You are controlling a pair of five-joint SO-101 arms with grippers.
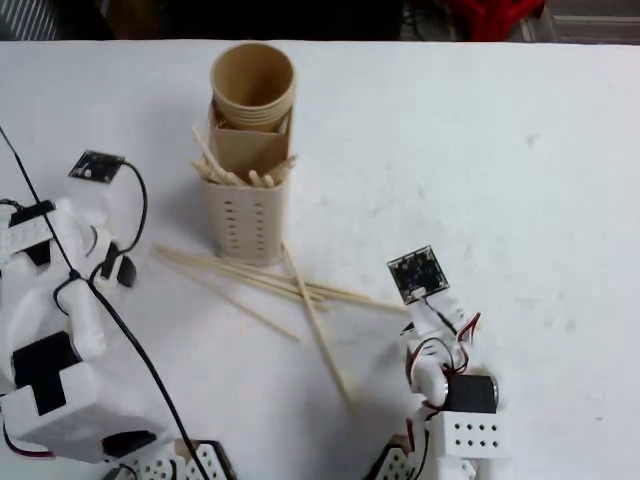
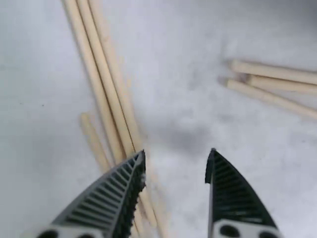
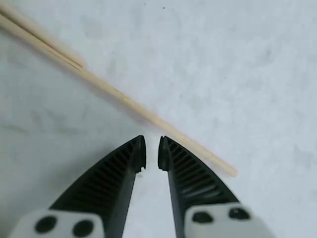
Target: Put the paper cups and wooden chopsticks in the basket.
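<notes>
White table [image 1: 520, 180] stretches under two robot arms set along its near edge, one by the near left corner and one right of centre. Toward the far edge, left of centre, stands a tall beige perforated basket [image 1: 247, 225]. It holds a stack of tan paper cups [image 1: 252, 85] rising well above its rim. It also holds a handful of pale wooden sticks [image 1: 212, 162] that lean out toward the left edge. More loose wooden chopsticks [image 1: 270, 280] lie fanned on the table just on the near side of the basket, and one crosses the others and points to the near edge. The cups look done, and the loose sticks remain. The left gripper [image 2: 176, 158] hangs low over a bundle of sticks [image 2: 106, 99], its black ribbed fingers spread wide with nothing between them. One fingertip overlaps the bundle, while the gap sits over bare table beside it. The right gripper [image 3: 152, 148] has its fingers almost together, only a thin slit between them, and holds nothing. A single thin chopstick [image 3: 148, 115] lies just beyond its tips. To pick well, the left gripper should probably shift sideways until the bundle is centred in its gap, fingers straddling across the sticks. It should then drop to the table and close on one or two only, since round sticks may roll or slip free. The right gripper would need to open before taking its stick.
</notes>
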